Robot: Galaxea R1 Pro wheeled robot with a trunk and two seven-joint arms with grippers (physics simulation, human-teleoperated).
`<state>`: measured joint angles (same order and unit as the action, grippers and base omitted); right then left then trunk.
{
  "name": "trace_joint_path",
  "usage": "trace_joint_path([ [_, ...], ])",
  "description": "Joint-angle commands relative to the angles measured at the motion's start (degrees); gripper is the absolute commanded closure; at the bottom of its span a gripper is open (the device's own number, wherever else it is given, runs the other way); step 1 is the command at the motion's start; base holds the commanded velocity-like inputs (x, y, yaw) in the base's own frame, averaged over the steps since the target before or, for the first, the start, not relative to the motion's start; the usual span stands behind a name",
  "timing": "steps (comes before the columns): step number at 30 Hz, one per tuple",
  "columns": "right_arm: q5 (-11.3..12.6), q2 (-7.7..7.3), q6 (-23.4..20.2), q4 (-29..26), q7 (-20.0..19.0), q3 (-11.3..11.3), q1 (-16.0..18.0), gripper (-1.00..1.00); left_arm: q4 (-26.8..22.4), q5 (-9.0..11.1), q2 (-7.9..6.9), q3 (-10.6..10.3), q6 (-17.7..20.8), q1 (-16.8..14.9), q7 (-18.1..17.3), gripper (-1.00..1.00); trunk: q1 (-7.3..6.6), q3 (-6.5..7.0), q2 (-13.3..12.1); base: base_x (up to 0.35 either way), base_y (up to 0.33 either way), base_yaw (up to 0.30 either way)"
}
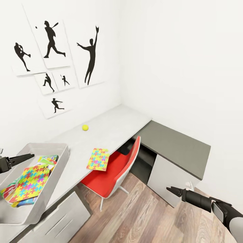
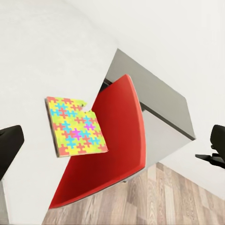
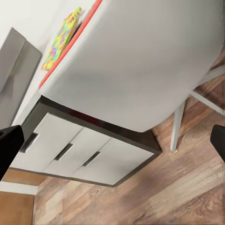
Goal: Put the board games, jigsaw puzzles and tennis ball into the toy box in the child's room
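Already the toy box (image 1: 50,148) holds one jigsaw puzzle (image 1: 28,180) atop other boxes, while another jigsaw puzzle (image 1: 98,159) and the tennis ball (image 1: 85,127) wait on the table (image 1: 114,125), both hands spread and empty.

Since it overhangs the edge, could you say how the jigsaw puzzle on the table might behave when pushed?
The jigsaw puzzle looks flat and stiff, so it would likely slide. Its corner overhangs the table edge above the red chair, so an outward nudge may tip it off.
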<state>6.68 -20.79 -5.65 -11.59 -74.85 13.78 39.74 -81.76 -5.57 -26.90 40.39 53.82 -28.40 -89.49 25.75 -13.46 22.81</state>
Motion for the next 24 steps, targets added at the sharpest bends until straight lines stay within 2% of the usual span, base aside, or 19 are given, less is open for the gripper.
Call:
trace_joint_path([
  [1, 0.52, -0.01, -0.57, 0.03, -0.18, -0.24, 0.05, -1.00, -0.07, -0.58, 0.02, 0.06, 0.58, -0.07, -0.51, -1.00, 0.03, -0.10, 0.11, 0.008, -0.108, -0.062],
  [5, 0.49, 0.11, -0.55, 0.03, -0.09, -0.19, 0.02, -1.00, -0.07, -0.60, 0.07, 0.05, 0.59, -0.07, -0.51, -1.00, 0.03, -0.02, 0.11, 0.005, -0.083, -0.099],
  [14, 0.49, 0.42, -0.37, -0.01, 0.04, -0.16, 0.02, -1.00, -0.07, -0.66, 0.30, -0.11, 0.59, -0.07, -0.51, -1.00, 0.03, 0.06, 0.11, 0.012, -0.209, -0.058],
  [24, 0.47, 0.49, -0.19, -0.01, 0.12, -0.10, 0.00, -1.00, -0.10, -0.74, 1.92, -0.27, 0.59, -0.07, -0.51, -1.00, 0.03, 0.07, 0.11, 0.021, -0.055, -0.006],
])
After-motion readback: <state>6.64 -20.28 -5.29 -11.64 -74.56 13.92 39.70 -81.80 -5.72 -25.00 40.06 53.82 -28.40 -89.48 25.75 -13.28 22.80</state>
